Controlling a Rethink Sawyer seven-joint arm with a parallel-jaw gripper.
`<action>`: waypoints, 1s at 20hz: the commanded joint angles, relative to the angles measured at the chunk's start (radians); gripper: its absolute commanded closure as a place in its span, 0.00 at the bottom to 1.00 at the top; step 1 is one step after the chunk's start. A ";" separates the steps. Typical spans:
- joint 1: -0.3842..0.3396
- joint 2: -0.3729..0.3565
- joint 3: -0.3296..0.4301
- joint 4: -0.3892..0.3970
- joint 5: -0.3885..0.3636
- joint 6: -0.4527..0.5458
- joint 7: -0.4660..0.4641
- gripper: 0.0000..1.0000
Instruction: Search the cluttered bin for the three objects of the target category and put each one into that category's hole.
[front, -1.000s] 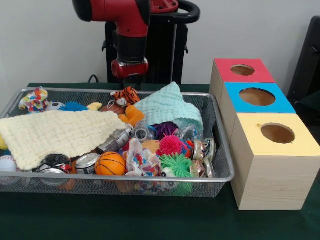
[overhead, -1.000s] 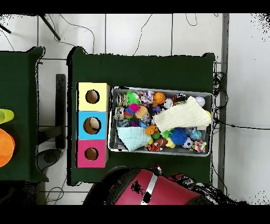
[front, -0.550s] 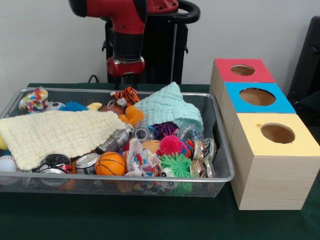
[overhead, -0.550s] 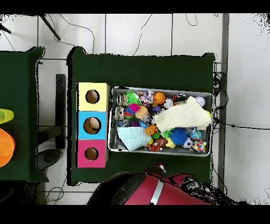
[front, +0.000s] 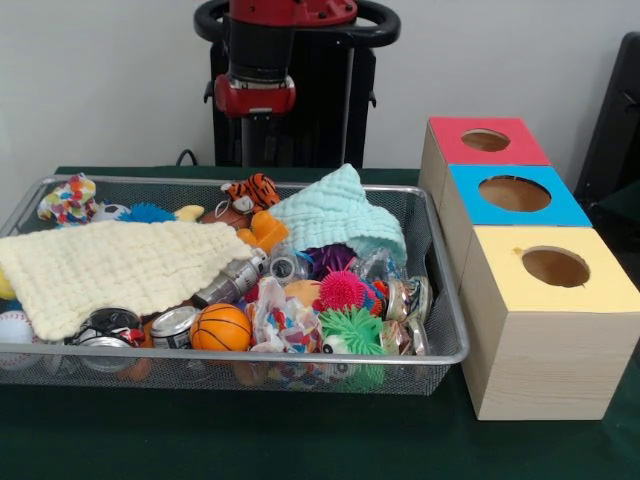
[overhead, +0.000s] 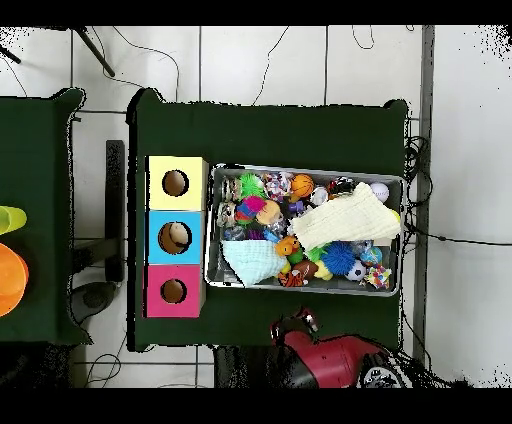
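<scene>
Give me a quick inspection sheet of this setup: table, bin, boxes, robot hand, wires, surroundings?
Surface: table under dark green cloth.
Job's things: wire mesh bin packed with toys; three wooden boxes beside it with holes, red top, blue top, yellow top.
Clutter: cream cloth and mint cloth draped over toys; mini basketball, pink spiky ball, green spiky ball, toy tiger, cans.
Grippers: gripper raised behind the bin, holding nothing visible; fingers unclear.
Cables: wires on the floor beside the table.
Surroundings: white wall, tiled floor.
</scene>
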 joint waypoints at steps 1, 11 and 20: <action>-0.057 -0.165 0.212 0.065 0.049 0.172 0.057 0.00; 0.095 0.098 0.031 -0.126 0.029 -0.080 0.142 0.00; 0.117 0.122 0.040 -0.147 0.076 -0.089 0.150 0.00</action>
